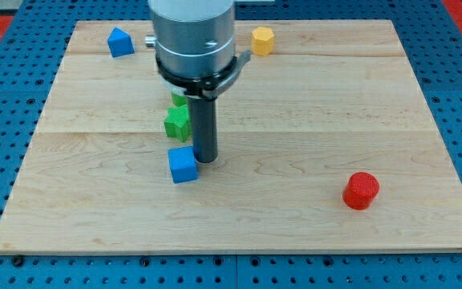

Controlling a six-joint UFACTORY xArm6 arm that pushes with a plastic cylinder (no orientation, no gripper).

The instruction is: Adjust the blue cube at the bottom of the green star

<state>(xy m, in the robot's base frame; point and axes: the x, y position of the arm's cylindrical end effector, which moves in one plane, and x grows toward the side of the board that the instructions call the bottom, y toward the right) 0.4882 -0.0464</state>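
Blue cube (183, 164), small, rigid and probably light, sits on the wooden board (295, 120) just below the green star (178, 120). The rod's tip (205, 159) touches its upper right corner, holding nothing; pushing a flat face should slide it without spinning.

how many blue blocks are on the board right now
2. One blue cube sits below the green star, just left of my tip. Another blue block lies near the view's top left.
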